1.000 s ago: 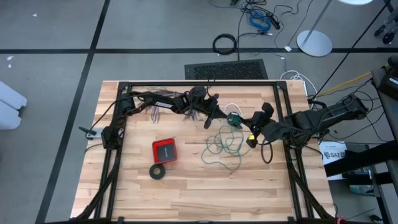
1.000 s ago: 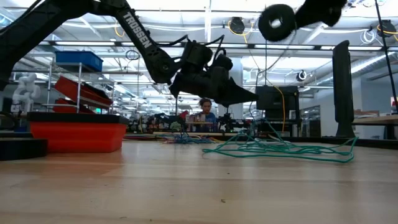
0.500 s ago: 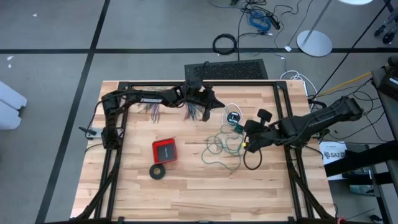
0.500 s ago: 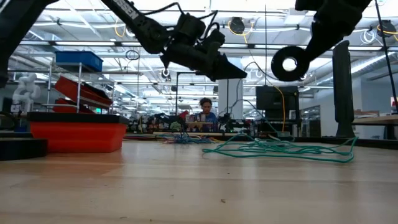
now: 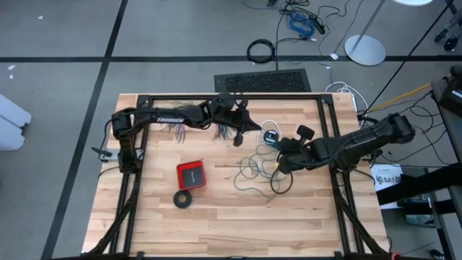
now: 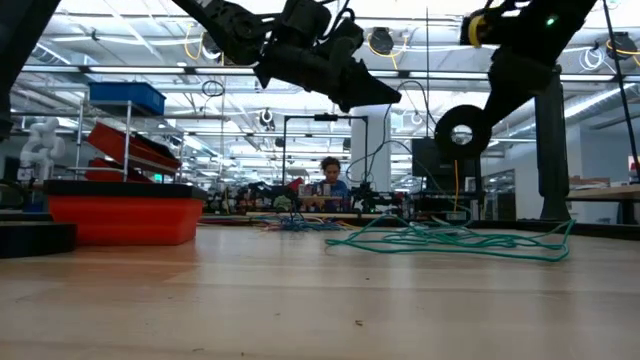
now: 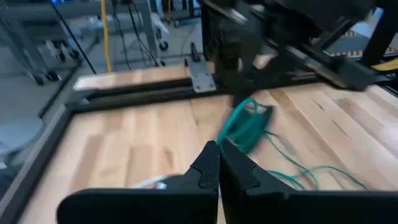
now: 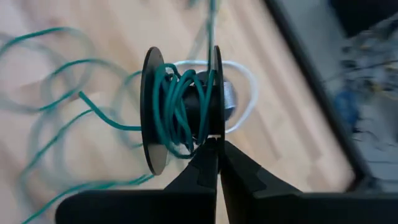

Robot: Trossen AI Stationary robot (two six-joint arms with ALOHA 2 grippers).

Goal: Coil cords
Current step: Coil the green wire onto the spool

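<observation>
Winding is the step in hand: the right end effector (image 8: 217,140), fingers pinched together, grips the rim of a black spool (image 8: 180,109) that already carries a few turns of the green wire (image 5: 256,172), while most of that wire lies in a loose tangle on the tabletop (image 5: 216,217) just beside it, the white cord (image 5: 268,124) near its far side. To do this well I would keep the spool low over the tangle and take up slack gently so each turn settles between the two discs instead of slipping over an edge. The left end effector (image 7: 219,163) hovers farther back with its fingers closed on the green wire, and could steady the loose wire if loops start to drag.
</observation>
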